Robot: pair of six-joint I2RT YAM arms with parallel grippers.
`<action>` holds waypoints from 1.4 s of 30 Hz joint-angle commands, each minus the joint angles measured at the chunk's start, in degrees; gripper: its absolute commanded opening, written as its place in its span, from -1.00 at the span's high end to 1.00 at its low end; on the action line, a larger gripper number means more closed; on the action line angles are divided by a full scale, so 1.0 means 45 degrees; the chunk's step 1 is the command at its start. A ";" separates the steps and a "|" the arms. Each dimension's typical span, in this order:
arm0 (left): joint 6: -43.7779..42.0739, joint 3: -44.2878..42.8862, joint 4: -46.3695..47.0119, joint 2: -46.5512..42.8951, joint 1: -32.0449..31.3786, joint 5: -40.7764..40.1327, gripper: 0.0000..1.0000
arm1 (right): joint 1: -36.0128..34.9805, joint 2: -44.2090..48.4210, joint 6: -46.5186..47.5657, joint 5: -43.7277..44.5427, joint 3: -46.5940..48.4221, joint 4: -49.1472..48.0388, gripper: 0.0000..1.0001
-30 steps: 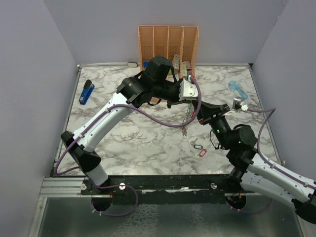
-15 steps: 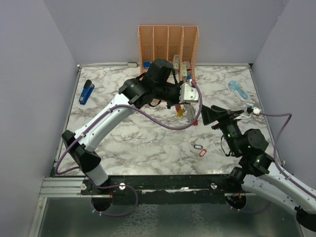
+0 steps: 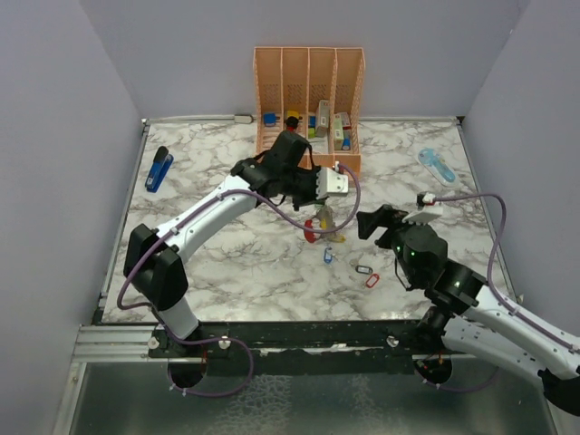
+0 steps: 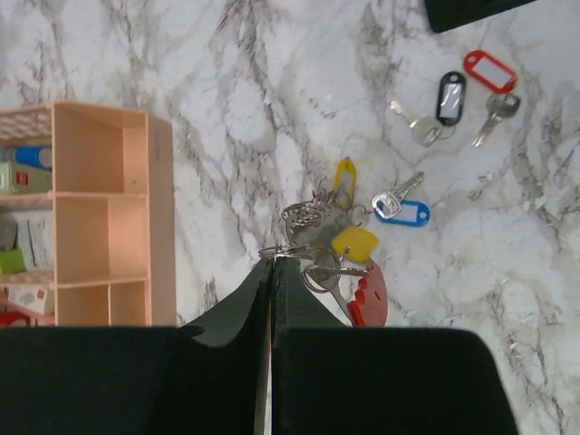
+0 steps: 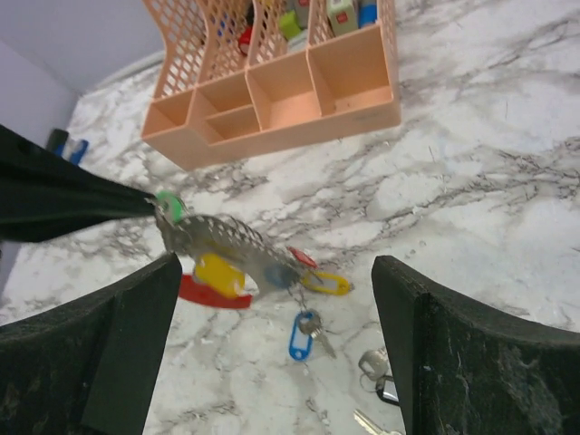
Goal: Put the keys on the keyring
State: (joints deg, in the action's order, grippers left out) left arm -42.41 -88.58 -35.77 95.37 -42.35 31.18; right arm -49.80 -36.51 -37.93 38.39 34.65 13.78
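My left gripper (image 3: 332, 184) (image 4: 272, 261) is shut, pinching the top of a hanging bunch. In that bunch are the red keyring (image 3: 310, 228) (image 4: 370, 294) (image 5: 213, 294) with its grey perforated metal side (image 5: 227, 238), and keys with a yellow head (image 4: 355, 243) (image 5: 220, 272), a yellow tag (image 4: 344, 177) (image 5: 326, 284) and a green tag (image 5: 169, 204). A blue-tagged key (image 3: 328, 256) (image 4: 403, 213) (image 5: 301, 335) sits at the bunch's lower end. My right gripper (image 3: 376, 220) (image 5: 278, 272) is open, just right of the bunch, with nothing between its fingers.
Loose keys with a black tag (image 3: 363, 269) (image 4: 449, 97) and a red tag (image 3: 372, 281) (image 4: 489, 71) lie near the right arm. An orange divided organiser (image 3: 308, 82) (image 5: 272, 100) stands at the back. A blue object (image 3: 159, 169) lies far left, a light blue one (image 3: 435, 163) far right.
My right gripper opened, let go of the bunch and drew back to the right. My left gripper came down and nearer with the bunch still in it.
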 commanded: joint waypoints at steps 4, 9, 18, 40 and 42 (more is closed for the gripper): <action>-0.1574 0.1849 -0.0006 -0.0796 0.1578 0.1293 1.00 | -0.0017 -0.1082 -0.0551 -0.0463 0.0382 0.1537 -0.71; -0.2545 0.3576 -0.0323 -0.0832 0.2032 0.0555 0.99 | -0.0026 -0.2493 -0.1325 -0.2500 0.1113 0.3434 -0.67; -0.3390 0.3995 -0.0766 -0.0040 0.3618 0.0542 0.93 | -0.0027 -0.5128 -0.3226 -0.3926 0.2298 0.6920 -0.44; -0.4080 0.3629 -0.1420 -0.0092 0.5658 0.1877 0.10 | -0.0027 -0.7867 0.0351 -0.4392 0.3348 0.4425 -0.21; -0.3796 0.4016 -0.1026 -0.0265 0.5655 0.2421 0.08 | -0.0027 -0.7922 0.1139 -0.5172 0.3257 0.2663 -0.21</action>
State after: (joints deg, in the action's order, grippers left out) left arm -60.75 -71.77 -41.19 96.47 -16.84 34.52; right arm -49.80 -72.95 -41.15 20.69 48.71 41.25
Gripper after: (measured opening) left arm 0.447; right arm 0.607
